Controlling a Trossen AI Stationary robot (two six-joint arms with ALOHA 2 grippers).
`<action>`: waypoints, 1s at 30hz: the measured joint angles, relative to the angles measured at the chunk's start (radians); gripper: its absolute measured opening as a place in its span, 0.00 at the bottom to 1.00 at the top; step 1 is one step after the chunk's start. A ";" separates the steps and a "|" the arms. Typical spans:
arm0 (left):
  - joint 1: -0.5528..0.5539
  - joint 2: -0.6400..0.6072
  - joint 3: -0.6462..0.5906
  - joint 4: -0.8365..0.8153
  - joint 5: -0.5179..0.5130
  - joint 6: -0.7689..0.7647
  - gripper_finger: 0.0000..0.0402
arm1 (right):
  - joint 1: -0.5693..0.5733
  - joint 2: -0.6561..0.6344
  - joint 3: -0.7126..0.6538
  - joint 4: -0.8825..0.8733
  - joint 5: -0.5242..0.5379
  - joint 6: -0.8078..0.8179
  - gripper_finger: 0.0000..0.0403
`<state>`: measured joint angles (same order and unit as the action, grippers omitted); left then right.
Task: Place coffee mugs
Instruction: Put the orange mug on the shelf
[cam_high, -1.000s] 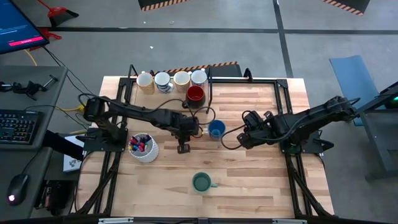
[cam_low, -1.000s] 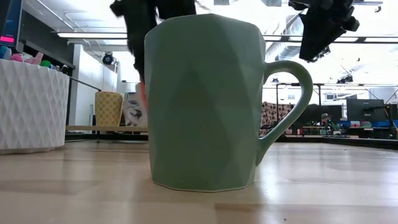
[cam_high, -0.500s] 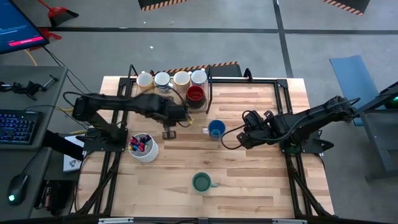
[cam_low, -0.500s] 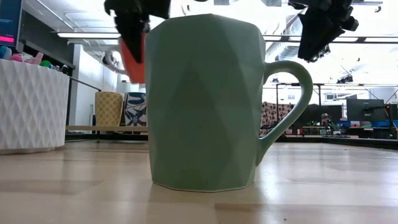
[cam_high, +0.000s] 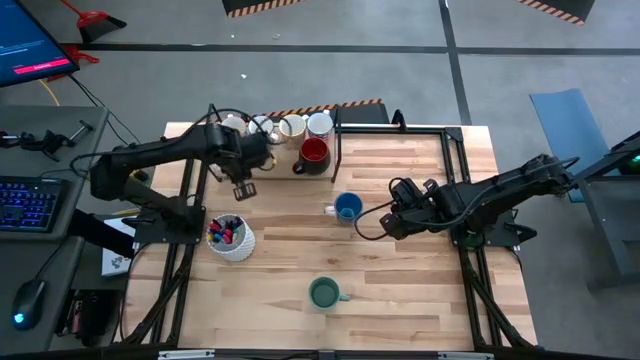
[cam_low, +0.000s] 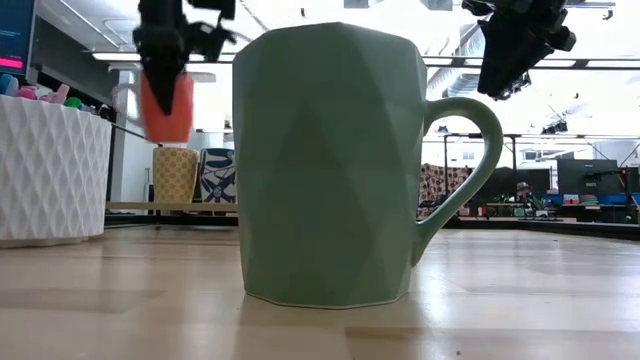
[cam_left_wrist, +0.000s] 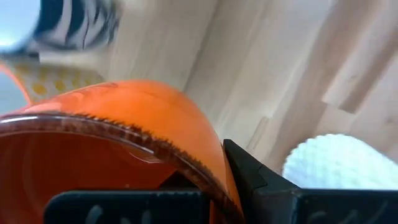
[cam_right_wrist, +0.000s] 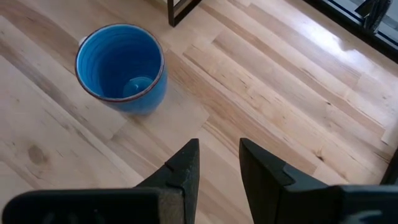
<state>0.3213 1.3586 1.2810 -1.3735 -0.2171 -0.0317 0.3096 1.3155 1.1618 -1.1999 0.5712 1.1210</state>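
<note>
My left gripper is shut on the orange mug and holds it in the air above the table's far left part, near the row of patterned mugs. In the high view the arm hides the orange mug. The dark red mug stands beside that row. The blue mug stands upright mid-table, and the green mug stands near the near edge. My right gripper is open and hovers just right of the blue mug. My left gripper holds the orange mug by its rim wall, with one finger outside and the other inside the cup. It comes from above, pointing down. The mug hangs below the fingers, lifted clear of the table.
The white embossed pen holder with markers stands near the table's left edge, just nearer than my left gripper. A black frame rises beside the dark red mug. Bare wood lies between the blue and green mugs and on the right half.
My left gripper, shut on the orange mug, has lifted it and carried it from beside the blue mug toward the table's far left, up to the row of patterned mugs. My right arm has stayed still.
</note>
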 joint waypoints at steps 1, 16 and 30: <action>0.024 -0.011 -0.030 0.015 0.003 0.002 0.02 | 0.000 0.000 0.000 0.000 -0.001 0.000 0.23; 0.278 -0.039 -0.296 0.271 0.088 0.130 0.02 | 0.000 0.000 0.000 0.047 -0.030 0.000 0.23; 0.392 -0.039 -0.339 0.352 0.112 0.173 0.02 | 0.000 0.000 0.000 0.062 -0.030 0.003 0.23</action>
<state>0.7135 1.3201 0.9417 -1.0210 -0.1047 0.1417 0.3096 1.3155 1.1618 -1.1378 0.5417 1.1240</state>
